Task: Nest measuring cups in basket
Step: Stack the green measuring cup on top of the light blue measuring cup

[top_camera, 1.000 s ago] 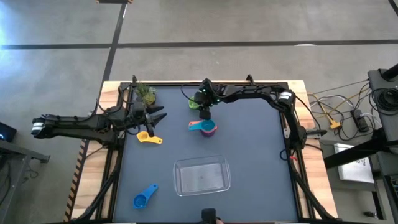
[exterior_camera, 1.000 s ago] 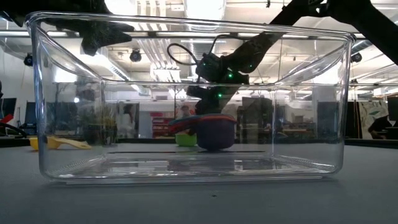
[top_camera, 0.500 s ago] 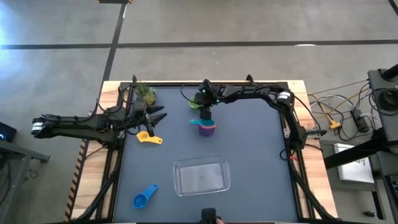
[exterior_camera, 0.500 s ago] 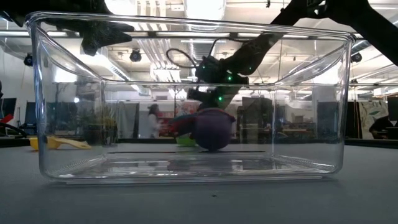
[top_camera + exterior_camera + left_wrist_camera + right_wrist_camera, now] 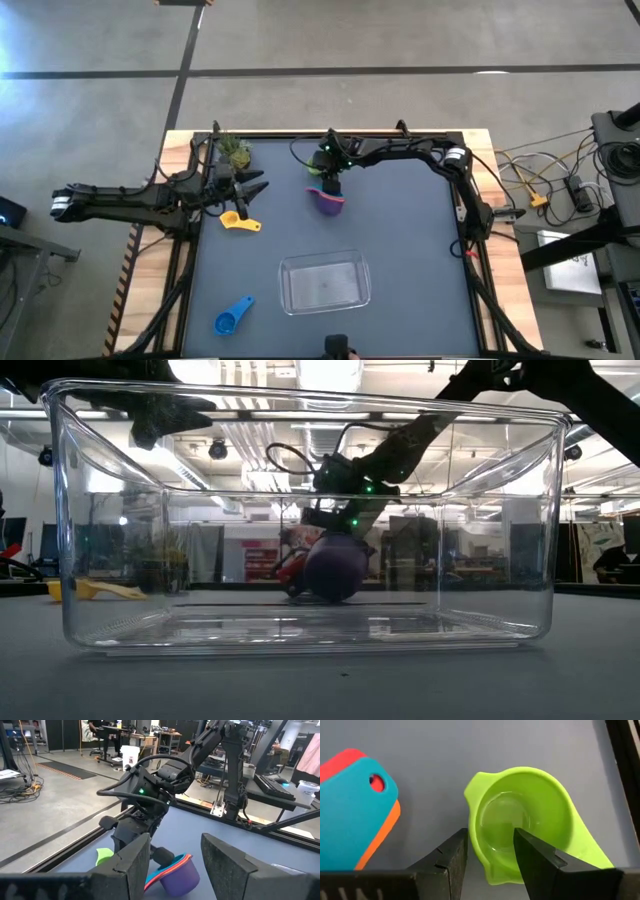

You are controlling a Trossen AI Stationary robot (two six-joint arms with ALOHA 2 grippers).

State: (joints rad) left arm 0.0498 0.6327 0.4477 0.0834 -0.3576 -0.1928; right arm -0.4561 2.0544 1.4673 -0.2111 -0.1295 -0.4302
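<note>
Four nested cups, purple outermost with red, teal and orange inside [image 5: 332,203] [image 5: 335,570] [image 5: 177,872], lie tipped on the mat with the opening toward the far edge. Their handles [image 5: 357,805] point to the table's left. My right gripper [image 5: 330,187] [image 5: 490,855] is open, just above the stack's far rim. The green cup [image 5: 520,820] [image 5: 104,855] stands upright on the mat beyond it. My left gripper [image 5: 255,188] [image 5: 175,852] is open and waits by the yellow cup [image 5: 240,222]. The blue cup [image 5: 232,318] lies near the left corner. The clear basket [image 5: 324,282] holds no cups. My right gripper comes slanting down from the far side, and one finger [image 5: 162,854] meets the far rim of the nested stack [image 5: 172,862]. Nothing lies between the two fingers. The stack is tilted toward the finger with its purple body on the mat. The gripper hides the exact contact.
A small potted plant [image 5: 235,152] stands at the far left corner, close behind my left gripper. The basket sits on the mat toward the near edge. Dark mat lies bare to the right of the stack and the basket.
The nested stack stood level with its opening up. It has tipped over, so that its opening faces the far edge and its purple underside shows from above. It has also shifted slightly toward the far edge, under my right gripper.
</note>
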